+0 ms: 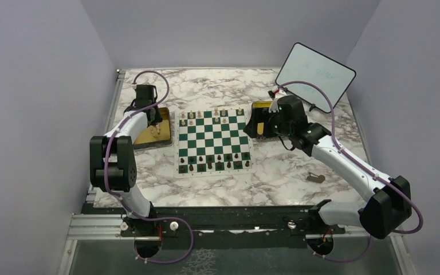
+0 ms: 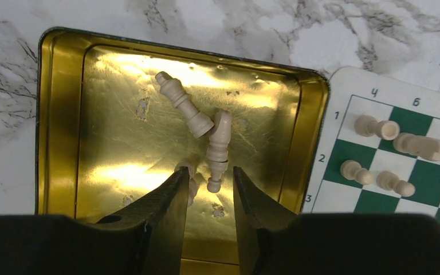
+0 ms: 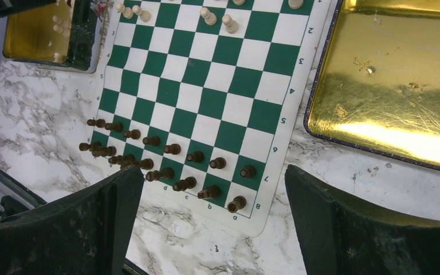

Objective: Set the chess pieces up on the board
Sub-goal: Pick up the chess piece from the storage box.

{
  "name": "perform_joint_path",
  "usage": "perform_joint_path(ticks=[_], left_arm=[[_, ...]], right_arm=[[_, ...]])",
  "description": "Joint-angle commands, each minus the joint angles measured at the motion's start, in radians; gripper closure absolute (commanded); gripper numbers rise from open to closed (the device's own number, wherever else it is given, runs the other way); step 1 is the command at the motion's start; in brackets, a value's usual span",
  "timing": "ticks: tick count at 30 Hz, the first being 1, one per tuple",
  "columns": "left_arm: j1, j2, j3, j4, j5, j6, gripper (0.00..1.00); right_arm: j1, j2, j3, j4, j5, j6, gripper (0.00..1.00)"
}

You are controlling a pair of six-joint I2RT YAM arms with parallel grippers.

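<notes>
The green-and-white board (image 1: 213,140) lies mid-table. Dark brown pieces (image 1: 215,162) fill its near two rows, also seen in the right wrist view (image 3: 172,150). Some cream pieces (image 1: 212,114) stand on its far rows. My left gripper (image 2: 209,175) is open, low over the left gold tray (image 2: 63,114). The tip of a lying cream piece (image 2: 218,146) sits between the jaws, untouched. A second cream piece (image 2: 183,104) lies beyond it, and a third (image 2: 192,189) is partly hidden behind the left finger. My right gripper (image 3: 213,177) is wide open and empty near the board's right edge.
The right gold tray (image 3: 395,86) holds no pieces. A white tablet (image 1: 315,74) leans at the back right. A small tan object (image 1: 315,177) lies on the marble at the right. Cream pieces (image 2: 376,126) stand on the board corner beside the left tray.
</notes>
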Motion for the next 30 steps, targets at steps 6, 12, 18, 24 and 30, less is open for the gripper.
perform_joint_path(ticks=[6,12,18,24,30], left_arm=[[0.042,0.002,-0.008,-0.067,-0.022,-0.014,0.65],[0.049,-0.013,-0.038,-0.072,-0.007,-0.009,0.7],[0.049,0.009,-0.045,-0.075,0.02,-0.016,0.72],[0.049,0.035,-0.04,-0.075,0.038,-0.015,0.75],[0.049,0.048,-0.04,-0.075,0.047,-0.017,0.76]], right_arm=[[-0.007,-0.032,-0.02,0.028,-0.009,0.005,0.0],[-0.007,-0.027,-0.021,0.034,-0.018,0.009,0.0],[-0.007,-0.035,-0.024,0.033,-0.013,0.007,0.0],[-0.006,-0.043,-0.028,0.028,-0.009,0.006,0.0],[-0.007,-0.041,-0.026,0.03,-0.01,0.009,0.0]])
